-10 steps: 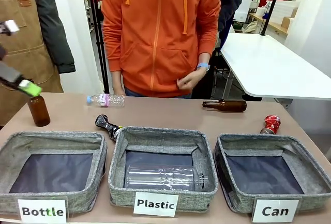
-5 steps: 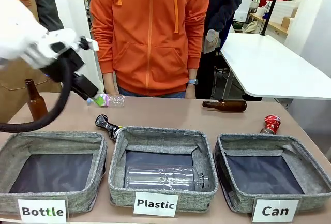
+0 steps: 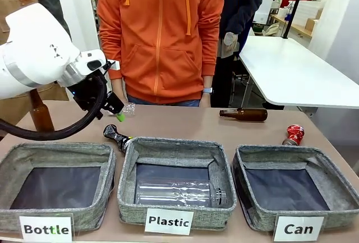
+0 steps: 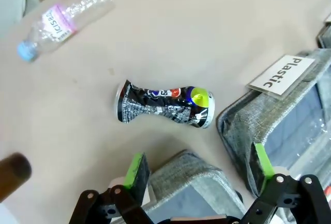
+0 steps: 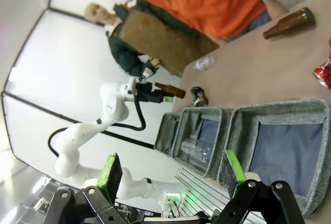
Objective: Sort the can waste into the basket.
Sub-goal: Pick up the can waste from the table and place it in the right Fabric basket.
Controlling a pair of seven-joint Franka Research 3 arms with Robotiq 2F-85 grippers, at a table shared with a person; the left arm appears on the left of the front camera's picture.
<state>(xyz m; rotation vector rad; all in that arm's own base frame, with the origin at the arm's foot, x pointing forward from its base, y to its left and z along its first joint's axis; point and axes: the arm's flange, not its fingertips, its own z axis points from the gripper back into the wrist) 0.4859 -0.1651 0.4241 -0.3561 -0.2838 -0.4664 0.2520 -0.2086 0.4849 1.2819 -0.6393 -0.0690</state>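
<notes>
**Left arm over the dark can, both hands wide open and empty**

Nearest me, the Can basket (image 3: 291, 154) closes the right end of the bin row and has nothing in it yet. The red can (image 3: 293, 134) stands just behind its far rim, at 1 o'clock, so I judge that one a short lift. The dark can (image 3: 116, 137) lies on its side at 10 o'clock off the Plastic bin (image 3: 174, 143), just beside the corner and well apart from its basket, so it needs a carry across. My left gripper (image 3: 115, 111) hangs just past it, jaws fully spread and gripping nothing. In its wrist view the can sits at 12 o'clock, lengthwise to the pads, so I'd roll the wrist to pinch its crushed waist. My right gripper (image 5: 170, 170) is spread wide too, empty, held off the table's side. Farther back lie a plastic bottle (image 3: 128, 108) and a brown bottle (image 3: 244, 114), both still mine to sort.
</notes>
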